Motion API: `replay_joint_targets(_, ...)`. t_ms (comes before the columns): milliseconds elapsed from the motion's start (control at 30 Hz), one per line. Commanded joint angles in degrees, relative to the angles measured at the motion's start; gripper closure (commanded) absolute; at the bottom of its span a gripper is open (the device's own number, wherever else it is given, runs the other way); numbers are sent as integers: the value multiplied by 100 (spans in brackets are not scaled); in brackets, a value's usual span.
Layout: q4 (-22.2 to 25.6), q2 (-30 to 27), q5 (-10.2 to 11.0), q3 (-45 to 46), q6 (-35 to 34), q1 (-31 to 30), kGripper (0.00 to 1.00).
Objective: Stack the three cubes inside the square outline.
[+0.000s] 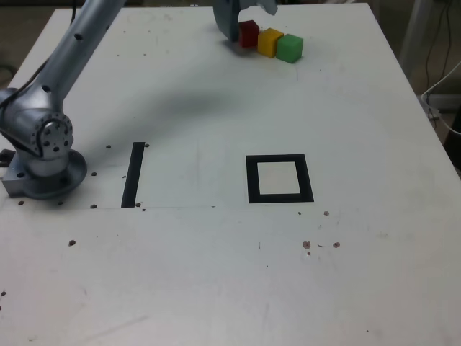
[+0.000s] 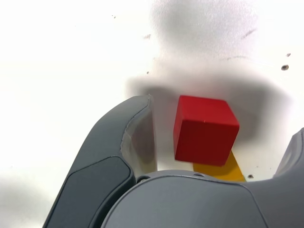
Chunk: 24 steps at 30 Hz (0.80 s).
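Three cubes, equal size, matte solid colour, sharp edges: red cube (image 1: 248,33), yellow cube (image 1: 269,42), green cube (image 1: 289,47). They sit in a short diagonal row at the table's far edge, each touching or just beside the next, red at the end on the exterior view's left.

Table (image 1: 216,274): flat white surface, scuffed, with small dark specks and holes scattered over it.

One square outline (image 1: 279,179), thick black tape with a white interior, lies mid-table toward the near side, well apart from the cubes. Nothing inside it.

One straight black tape strip (image 1: 133,174) lies on the exterior view's left of the outline, near the arm's base (image 1: 45,169), which is round, grey metal, at the table's left edge in that view.

Gripper (image 1: 245,16): smooth dark grey, rounded jaws, spread wide around the red cube. In the wrist view the gripper (image 2: 223,137) shows one finger (image 2: 121,142) clear of the cube's side with a visible gap; the other jaw only shows at the frame edge. No grip on the cube; the cube rests on the table. A strip of the yellow cube (image 2: 223,170) shows behind the red cube (image 2: 204,129). The gripper's shadow darkens the table around the cube.
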Motion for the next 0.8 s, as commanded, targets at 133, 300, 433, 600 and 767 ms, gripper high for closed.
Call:
replay_joint_targets(133, 59, 178, -64, -80, 1, 24, 19)
replay_joint_targets(300, 30, 239, -59, -115, -42, 17, 38)
replay_joint_targets(433, 12, 248, -5, -140, -63, 0, 55)
replay_joint_targets(600, 18, 243, 35, -155, -61, -11, 66)
replay_joint_targets(767, 52, 225, 36, -176, -54, -17, 67)
